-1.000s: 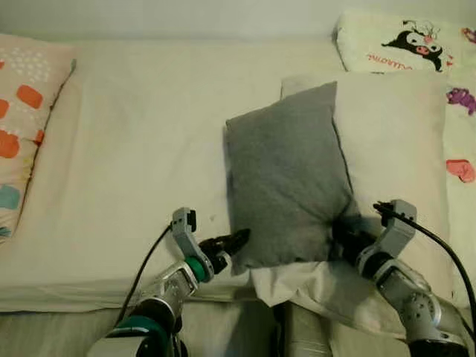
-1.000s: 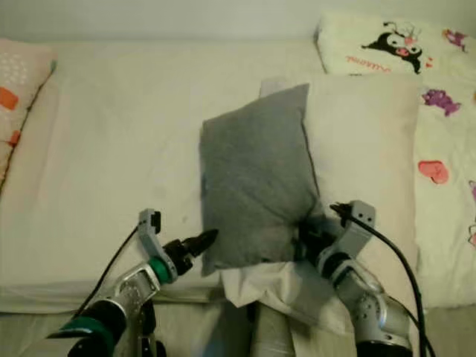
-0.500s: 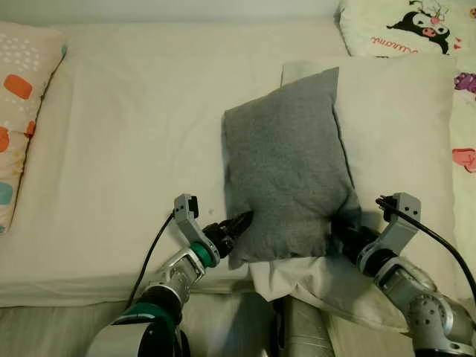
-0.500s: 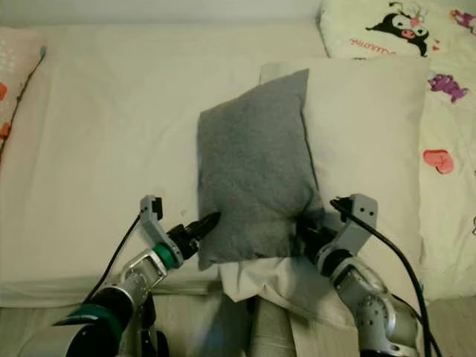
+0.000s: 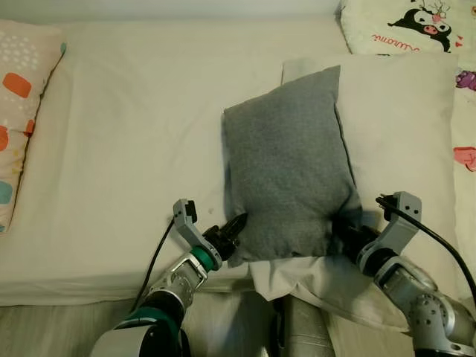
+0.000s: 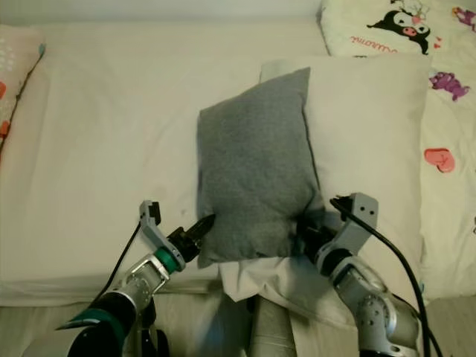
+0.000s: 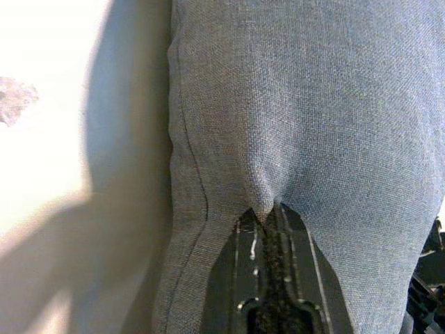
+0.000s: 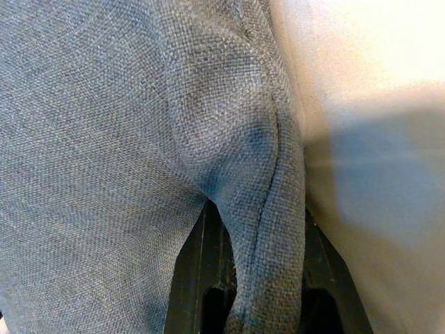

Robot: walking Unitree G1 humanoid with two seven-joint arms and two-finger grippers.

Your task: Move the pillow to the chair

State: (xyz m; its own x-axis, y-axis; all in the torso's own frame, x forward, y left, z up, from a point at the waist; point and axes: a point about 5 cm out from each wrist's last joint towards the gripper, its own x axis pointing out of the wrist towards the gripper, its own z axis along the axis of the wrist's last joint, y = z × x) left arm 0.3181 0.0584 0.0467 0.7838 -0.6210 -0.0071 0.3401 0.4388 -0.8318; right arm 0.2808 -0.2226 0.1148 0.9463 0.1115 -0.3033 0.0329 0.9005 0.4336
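Note:
A grey pillow [image 5: 286,171] lies on the bed, its right half resting on a larger white pillow [image 5: 401,149]. My left gripper [image 5: 238,223] is at the grey pillow's near left corner. In the left wrist view its black fingers [image 7: 240,278] are pressed together, with the grey cloth [image 7: 299,104] puckered at their tips. My right gripper [image 5: 343,230] is at the near right corner, in the shade under the pillow's edge. The right wrist view has the pillow's seamed edge [image 8: 268,229] running down between the two fingers [image 8: 191,278].
The cream bed sheet [image 5: 134,134] stretches wide to the left of the grey pillow. A spotted orange-and-teal pillow [image 5: 18,97] lies at the far left, and cartoon-print bedding [image 5: 401,30] at the back right. The mattress's front edge [image 5: 74,294] runs just before me.
The camera tilted a little since a second ago. My left gripper moved in from beside the near left corner and now pinches it. The right gripper has stayed at the right corner.

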